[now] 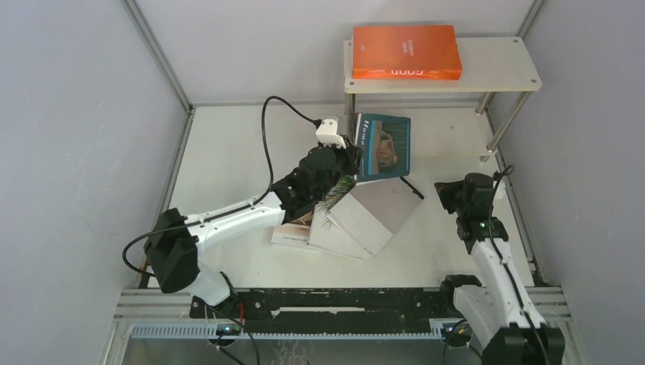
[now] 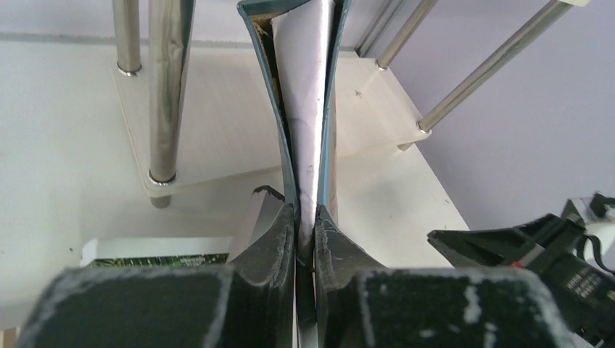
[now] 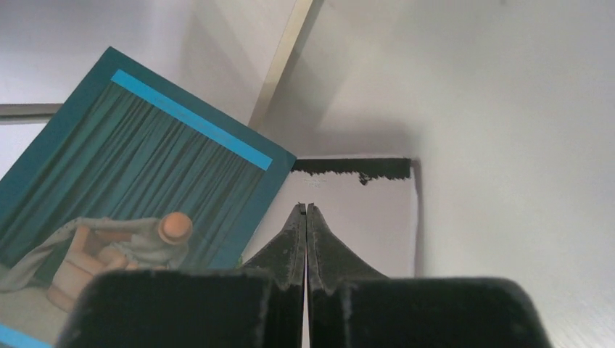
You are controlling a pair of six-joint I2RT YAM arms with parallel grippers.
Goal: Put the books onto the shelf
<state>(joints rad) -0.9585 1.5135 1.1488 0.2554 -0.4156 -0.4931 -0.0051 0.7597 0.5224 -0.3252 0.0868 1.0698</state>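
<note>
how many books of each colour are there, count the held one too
orange book: 1
dark teal book: 1
grey-white book: 1
white books: 2 (palm-leaf book, bottom book)
total: 5

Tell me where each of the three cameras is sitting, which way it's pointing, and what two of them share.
Top external: above and behind the bases, looking down on table, shelf and both arms.
Left wrist: on the left arm, facing the shelf legs along the left jaws, shut on the teal book, seen edge-on.
Right wrist: on the right arm, looking along the right jaws, shut and empty, toward the table.
Shared: both wrist views show the teal book, the right one its cover.
</note>
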